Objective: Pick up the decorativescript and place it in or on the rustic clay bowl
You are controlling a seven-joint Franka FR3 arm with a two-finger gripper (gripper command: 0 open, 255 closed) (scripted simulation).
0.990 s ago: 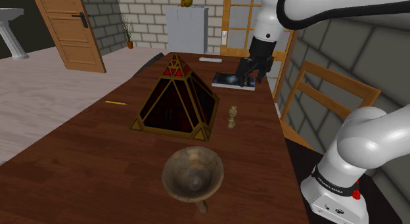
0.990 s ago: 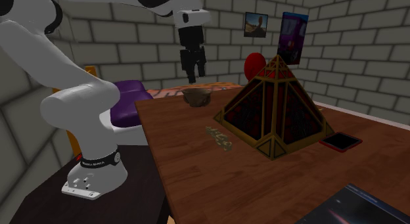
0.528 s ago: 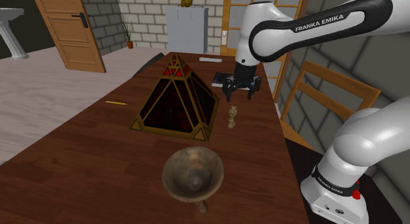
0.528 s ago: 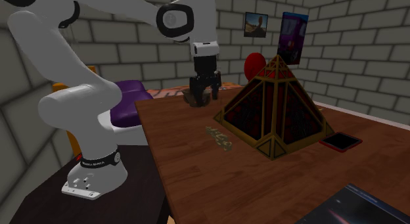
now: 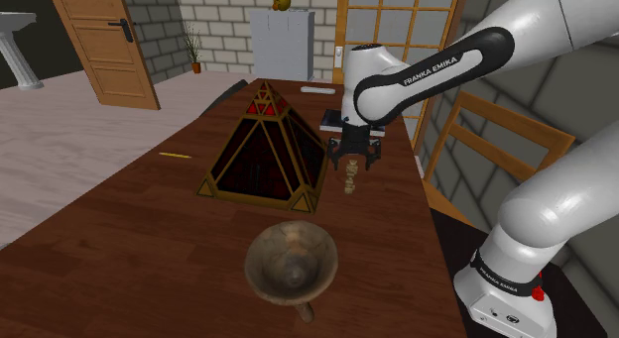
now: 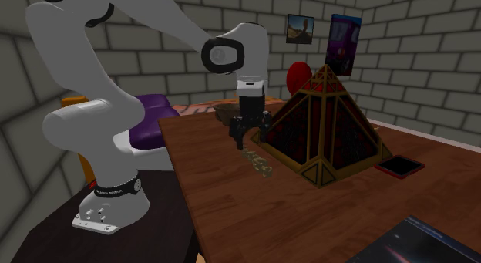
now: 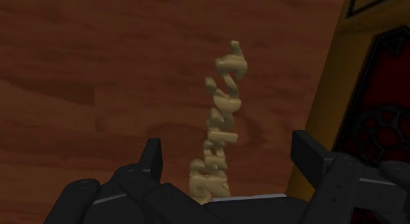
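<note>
Just above the script, fingers spread

Shoulder view: the black gripper (image 5: pixel 355 169) points down at the dark wooden table (image 5: pixel 119 237) with its jaws open, right over the far end of the beige script (image 5: pixel 350 185). The script lies flat on the table, just beside the right-hand corner of the red-and-gold pyramid (image 5: pixel 266 148), and nothing grips it. The brown bowl (image 5: pixel 292 262) stands nearer the camera, apart from the script, on the near side of the pyramid. A dark book (image 5: pixel 330 118) lies behind the arm. A yellow pencil (image 5: pixel 176 156) lies on the table to the pyramid's left, and a wooden chair (image 5: pixel 501 138) stands along the table's right edge.

Second exterior view: the gripper (image 6: pixel 250 136) hangs close over the end of the script (image 6: pixel 260 164) that lies away from the bowl (image 6: pixel 224 112). The bowl shows partly behind the arm, farther along the table. The script lies between the table's edge and the pyramid (image 6: pixel 327 119). A red tablet (image 6: pixel 399 166) lies beyond the pyramid's right corner.

Wrist view: the two fingers (image 7: pixel 152 157) stand well apart, and the gripper (image 7: pixel 230 157) straddles one end of the script (image 7: pixel 222 117) without either finger touching it. The rest of the lettering stretches away from the gripper over the wood, with the pyramid (image 7: pixel 378 78) close beside it.
</note>
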